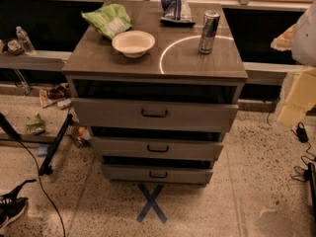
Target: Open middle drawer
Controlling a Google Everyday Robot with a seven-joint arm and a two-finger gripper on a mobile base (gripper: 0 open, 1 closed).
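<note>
The grey-brown cabinet (155, 63) stands in the middle of the camera view with three drawers stacked in its front. The middle drawer (118, 147) has a medium-height front and a small dark loop handle (158, 148) at its centre. A dark gap shows above its front. The taller top drawer (108, 113) sits above it and the narrow bottom drawer (123, 173) below it. My gripper is partly in view. Only white and cream parts of my arm (306, 33) and gripper show at the right edge, well away from the drawer fronts.
On the cabinet top are a white bowl (133, 43), a green chip bag (107, 19), a blue bag (176, 10) and a silver can (209, 32). A blue tape X (151, 203) marks the floor in front. Black cables and stands (54, 147) lie at left, and more cables (302, 132) at right.
</note>
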